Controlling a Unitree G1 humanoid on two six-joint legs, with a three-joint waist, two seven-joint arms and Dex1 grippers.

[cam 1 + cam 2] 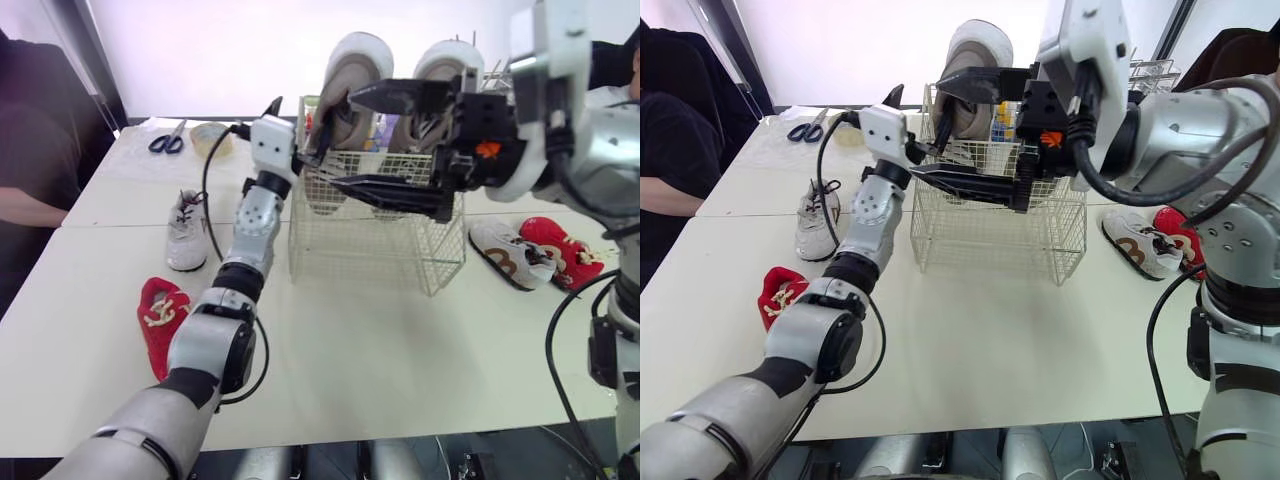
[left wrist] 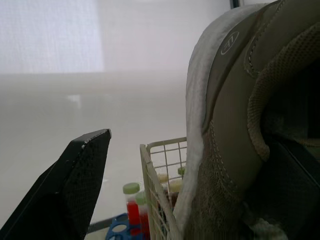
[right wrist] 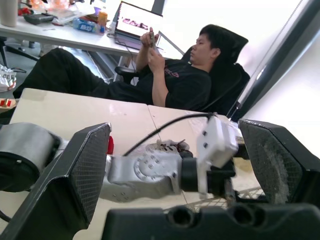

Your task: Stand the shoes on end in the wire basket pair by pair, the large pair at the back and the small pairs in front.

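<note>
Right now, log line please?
large pair: on end, wire basket back | small shoes: four on table | left pincer: open | right pincer: open

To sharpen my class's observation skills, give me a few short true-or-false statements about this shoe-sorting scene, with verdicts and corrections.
1. Two large shoes stand on end in the wire basket. True.
2. The right tool is shut on a red shoe. False: it is open and holds nothing.
3. A small white shoe lies on the table, on the robot's left of the basket. True.
4. The scissors lie inside the basket. False: they lie on the table, far left.
</note>
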